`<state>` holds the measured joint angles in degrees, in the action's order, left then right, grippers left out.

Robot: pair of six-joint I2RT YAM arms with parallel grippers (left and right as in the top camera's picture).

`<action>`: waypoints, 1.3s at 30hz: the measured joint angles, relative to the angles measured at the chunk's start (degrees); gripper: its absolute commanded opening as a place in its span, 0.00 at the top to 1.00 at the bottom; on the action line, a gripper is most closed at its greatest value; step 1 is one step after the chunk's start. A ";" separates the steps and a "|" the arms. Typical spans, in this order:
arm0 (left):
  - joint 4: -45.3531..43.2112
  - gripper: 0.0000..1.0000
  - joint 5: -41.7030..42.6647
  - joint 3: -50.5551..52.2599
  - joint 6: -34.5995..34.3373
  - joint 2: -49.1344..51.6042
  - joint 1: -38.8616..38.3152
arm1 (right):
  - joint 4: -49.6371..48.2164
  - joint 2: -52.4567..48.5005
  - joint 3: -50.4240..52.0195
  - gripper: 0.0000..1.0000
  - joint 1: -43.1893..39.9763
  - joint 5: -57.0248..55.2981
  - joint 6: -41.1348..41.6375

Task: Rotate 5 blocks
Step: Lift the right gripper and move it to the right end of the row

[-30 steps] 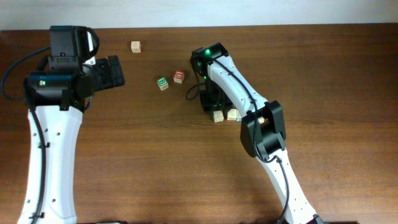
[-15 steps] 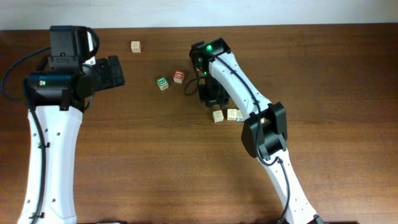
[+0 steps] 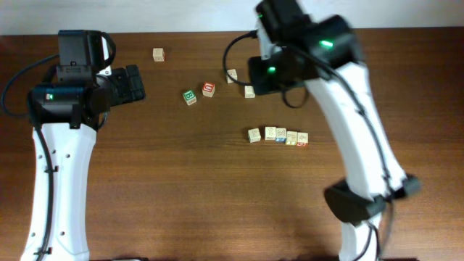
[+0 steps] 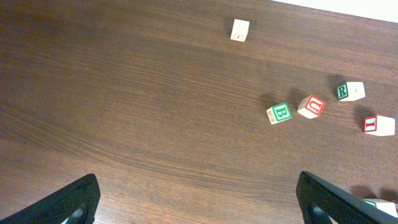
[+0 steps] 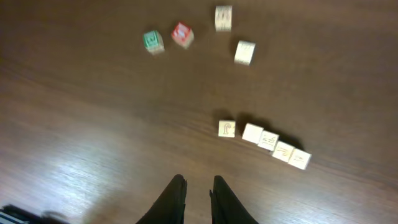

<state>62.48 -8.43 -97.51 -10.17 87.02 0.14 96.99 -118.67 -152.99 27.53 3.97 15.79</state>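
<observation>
Five pale blocks (image 3: 279, 135) lie in a slightly slanted row near the table's middle, and the right wrist view shows that row (image 5: 268, 139) well ahead of my fingers. My right gripper (image 5: 196, 185) hangs high above the bare wood. Its jaws are drawn in to a narrow slit with nothing between them. The right arm (image 3: 304, 51) is raised toward the far edge. My left gripper (image 4: 202, 202) stands wide open over the table at the left (image 3: 133, 83), holding nothing and far from the row.
Loose blocks lie behind the row: a green-lettered one (image 3: 190, 97), a red-lettered one (image 3: 209, 89), two pale ones (image 3: 249, 91) (image 3: 232, 76), and one alone at the far edge (image 3: 158, 54). The left wrist view shows a green B (image 4: 279, 113) and a red U (image 4: 311, 106).
My right arm has lifted off the row of blocks and swung up toward the far side. Its jaws have narrowed. The whole row now lies uncovered. The left arm has not moved.
</observation>
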 measured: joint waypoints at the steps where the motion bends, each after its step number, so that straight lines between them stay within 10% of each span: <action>1: 0.00 0.01 -0.02 0.00 0.00 0.00 0.00 | 0.00 2.91 -0.02 0.84 -0.76 0.00 -0.15; 10: 0.02 0.01 -0.02 0.00 0.00 0.00 0.00 | -0.13 11.61 11.21 0.89 -14.47 -0.02 -0.79; 18: 0.11 0.01 -0.02 0.00 0.00 0.09 0.00 | -14.43 9.90 43.06 0.90 -22.67 -0.02 -0.85; 39: 0.09 0.01 -0.02 0.00 0.00 0.11 0.00 | -46.71 9.40 77.77 0.90 -24.94 2.64 -0.96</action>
<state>62.57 -8.45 -97.51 -10.17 87.13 0.14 50.28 -109.27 -75.22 2.59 6.61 14.83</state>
